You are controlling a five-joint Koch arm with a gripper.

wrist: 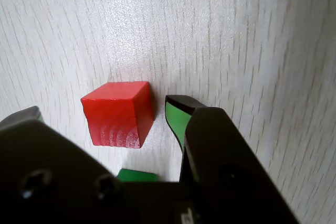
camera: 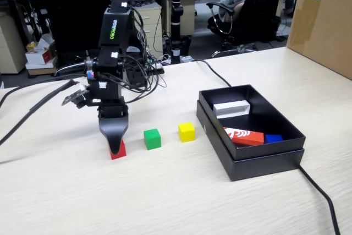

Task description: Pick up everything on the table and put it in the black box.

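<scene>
The red cube (camera: 120, 153) lies on the pale wood-grain table (camera: 165, 191), partly hidden by my gripper (camera: 115, 146), which has come down over it. In the wrist view the red cube (wrist: 118, 113) sits between the two jaws of my gripper (wrist: 105, 111), which is open. The green-padded right fingertip (wrist: 177, 116) is close beside the cube and the left jaw stands apart from it. The green cube (camera: 152, 138) and the yellow cube (camera: 186, 131) lie to the right. The black box (camera: 258, 163) stands further right.
In the box lie a white block (camera: 231, 108), an orange-red block with white marks (camera: 243, 136) and a small blue piece (camera: 273, 138). A brown carton (camera: 324, 20) stands at the back right. Black cables (camera: 322, 199) run over the table at both sides.
</scene>
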